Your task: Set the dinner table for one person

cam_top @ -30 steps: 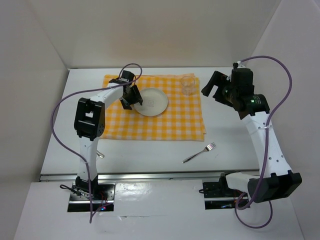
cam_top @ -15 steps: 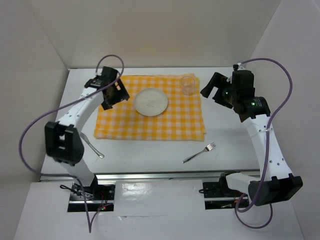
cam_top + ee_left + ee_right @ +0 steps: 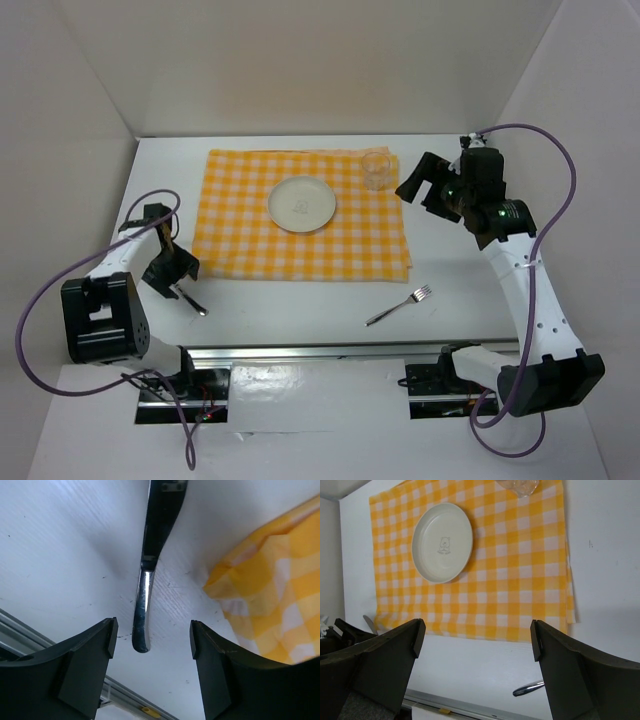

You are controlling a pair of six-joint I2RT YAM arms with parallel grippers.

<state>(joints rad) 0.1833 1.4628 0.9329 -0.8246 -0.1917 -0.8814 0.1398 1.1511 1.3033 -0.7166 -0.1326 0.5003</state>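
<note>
Left gripper (image 3: 170, 275) hangs spread wide at 8 o'clock on the dinner table (image 3: 300, 300), whose rail (image 3: 320, 350) runs along 6 o'clock, a finger either side of the knife (image 3: 192, 300) handle, just off the 7 o'clock corner of the checked cloth (image 3: 300, 248). On that cloth the white plate (image 3: 302, 203) sits toward 12 o'clock and the clear glass (image 3: 376, 170) at the 1 o'clock corner, with the fork (image 3: 400, 305) on bare tabletop at 5 o'clock. Right gripper (image 3: 418, 185), gaping wide and holding nothing, hovers at 2 o'clock beside the cloth
</note>
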